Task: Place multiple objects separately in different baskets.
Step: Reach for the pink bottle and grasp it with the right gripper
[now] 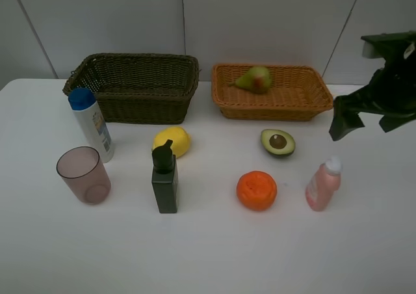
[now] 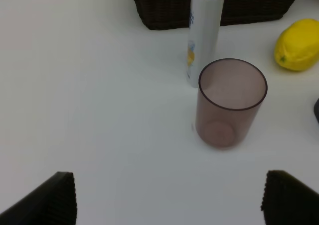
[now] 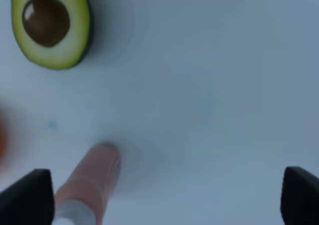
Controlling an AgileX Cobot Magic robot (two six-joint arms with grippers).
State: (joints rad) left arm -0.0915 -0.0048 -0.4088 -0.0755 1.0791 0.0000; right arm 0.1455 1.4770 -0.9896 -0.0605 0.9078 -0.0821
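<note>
Pink bottle [image 1: 323, 185] upright on desk [image 1: 214, 255], near avocado half [image 1: 278, 142].
Likely light, stiff, smooth plastic, easily toppled; best gripped across mid-body. Right tool [image 3: 164, 197] hovering near it, jaws apart and empty, arm entering from desk's right side; left tool [image 2: 169, 200] likewise apart, facing translucent cup [image 2: 231, 103].

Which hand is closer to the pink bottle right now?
Right. The right hand hovers open near the pink bottle, which shows at the edge of its wrist view. The left hand faces the cup on the table's other side, bottle out of its view.
</note>
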